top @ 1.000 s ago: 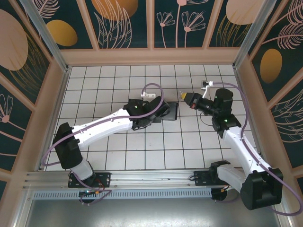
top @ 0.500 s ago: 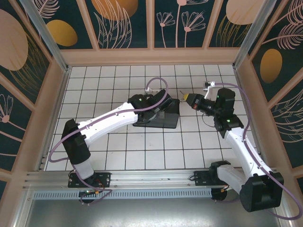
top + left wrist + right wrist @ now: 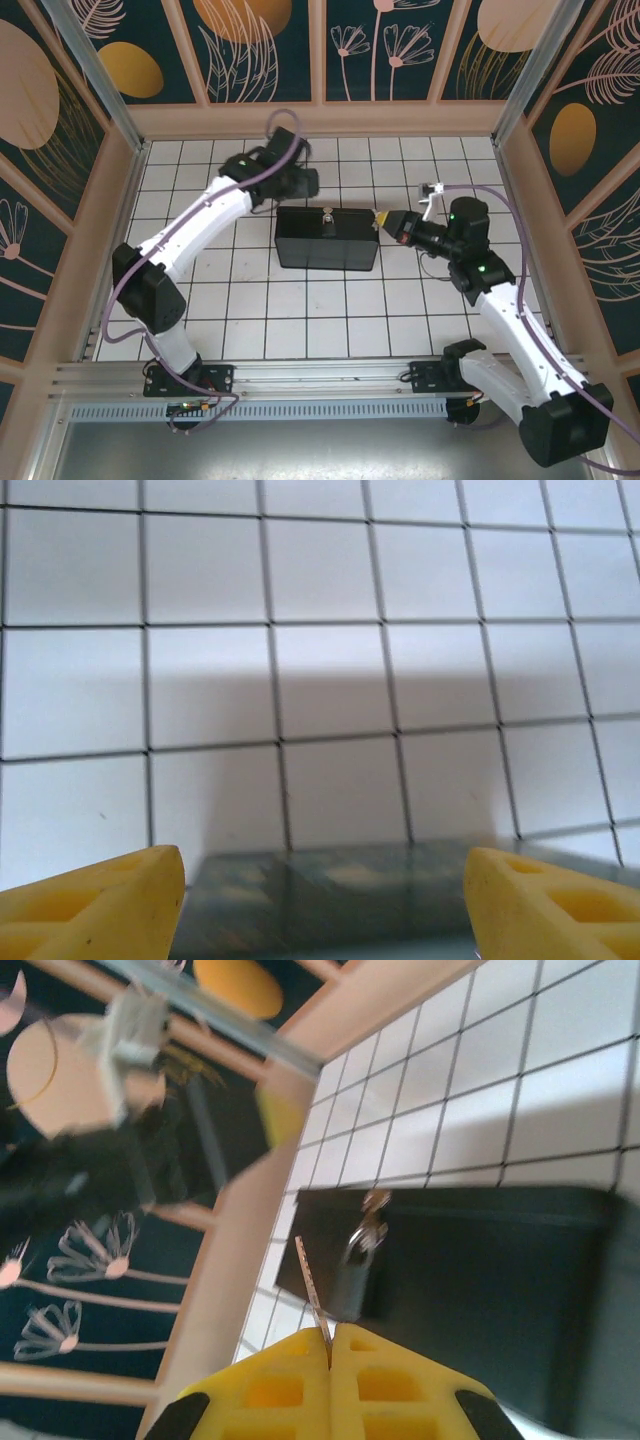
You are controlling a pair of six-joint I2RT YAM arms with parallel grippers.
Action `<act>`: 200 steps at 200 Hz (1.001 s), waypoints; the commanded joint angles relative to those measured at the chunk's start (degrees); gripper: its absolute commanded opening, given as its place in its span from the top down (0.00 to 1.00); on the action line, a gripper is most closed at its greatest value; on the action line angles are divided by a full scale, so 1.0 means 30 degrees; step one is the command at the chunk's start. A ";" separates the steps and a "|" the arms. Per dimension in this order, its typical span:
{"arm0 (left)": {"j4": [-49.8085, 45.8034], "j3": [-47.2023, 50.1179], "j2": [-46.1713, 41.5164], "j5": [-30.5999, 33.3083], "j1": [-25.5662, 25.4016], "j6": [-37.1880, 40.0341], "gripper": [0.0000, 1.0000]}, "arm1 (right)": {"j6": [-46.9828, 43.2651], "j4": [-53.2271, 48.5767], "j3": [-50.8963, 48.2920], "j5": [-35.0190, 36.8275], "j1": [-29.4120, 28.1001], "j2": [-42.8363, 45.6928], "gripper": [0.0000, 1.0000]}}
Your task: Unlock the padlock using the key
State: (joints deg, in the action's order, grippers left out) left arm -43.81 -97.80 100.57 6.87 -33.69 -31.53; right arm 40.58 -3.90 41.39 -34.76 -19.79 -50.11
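The tiny grey padlock [image 3: 325,217] hangs from a hasp on a dark box [image 3: 330,252] in the middle of the tiled floor. In the right wrist view the padlock [image 3: 352,1268] dangles against the box's dark side [image 3: 500,1290]. My right gripper [image 3: 329,1338] is shut on the slim key [image 3: 310,1285], whose blade points toward the padlock with a small gap left. From above, that gripper [image 3: 383,217] sits just right of the box. My left gripper [image 3: 308,181] is open behind the box, its yellow fingers [image 3: 100,900] wide apart over the bare tiles.
Wooden walls with dark floral panels enclose the tiled floor [image 3: 250,310]. An aluminium rail [image 3: 250,375] runs along the near edge by the arm bases. Purple cables loop off both arms. Bare tiles lie in front of the box.
My left arm has swung off the box to the back left, uncovering the box and padlock. My right gripper with the key has shifted slightly.
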 commanded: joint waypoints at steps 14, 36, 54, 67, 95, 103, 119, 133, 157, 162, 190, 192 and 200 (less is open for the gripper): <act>0.3655 0.0851 0.0739 -0.4977 0.2020 0.4654 0.25 | 0.2013 -0.0358 -0.0707 0.2887 -0.2770 0.0893 1.00; 0.4006 0.0986 0.1501 -0.8162 0.2090 0.4851 0.26 | 0.2612 -0.0288 -0.1267 0.3766 -0.3619 0.1231 1.00; 0.5069 0.2582 0.1116 -1.0518 0.2105 0.4507 0.27 | 0.2833 -0.0070 -0.1561 0.4044 -0.3745 0.1140 1.00; 0.6021 0.3976 0.0337 -1.1431 0.2090 0.4240 0.27 | 0.2852 0.0008 -0.1579 0.4064 -0.4052 0.0935 1.00; 0.6715 0.5700 -0.1300 -1.3108 0.2105 0.3896 0.27 | 0.2804 -0.0018 -0.1579 0.3870 -0.4298 0.0497 1.00; 0.6852 0.6163 -0.1726 -1.3357 0.2092 0.3654 0.27 | 0.2774 -0.0036 -0.1550 0.3784 -0.4358 0.0408 1.00; 0.7074 0.7156 -0.2608 -1.3491 0.2091 0.3180 0.27 | 0.2762 -0.0090 -0.1492 0.3639 -0.4477 0.0333 1.00; 0.6900 0.7760 -0.3245 -1.3594 0.2090 0.2920 0.27 | 0.2767 -0.0111 -0.1518 0.3540 -0.4679 0.0314 1.00; 0.7364 0.9148 -0.4332 -1.4434 0.2010 0.1809 0.28 | 0.2948 0.0121 -0.1876 0.3383 -0.5051 0.0207 1.00; 0.7676 0.9557 -0.4604 -1.4743 0.1975 0.1458 0.28 | 0.2965 0.0205 -0.1982 0.3385 -0.5102 0.0210 1.00; 0.8998 1.1790 -0.5998 -1.6068 0.1486 -0.0362 0.28 | 0.3205 0.0630 -0.2533 0.3472 -0.5163 0.0363 1.00; 0.8969 1.1870 -0.6070 -1.6041 0.1441 -0.0382 0.28 | 0.3225 0.0664 -0.2579 0.3473 -0.5168 0.0371 1.00; 0.8784 1.2121 -0.6319 -1.5822 0.1299 -0.0469 0.28 | 0.3260 0.0771 -0.2687 0.3487 -0.5153 0.0417 1.00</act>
State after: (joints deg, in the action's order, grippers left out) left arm -18.79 -64.82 83.88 -36.91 -28.03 -28.03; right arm 49.10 -4.34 34.76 -24.43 -34.79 -49.19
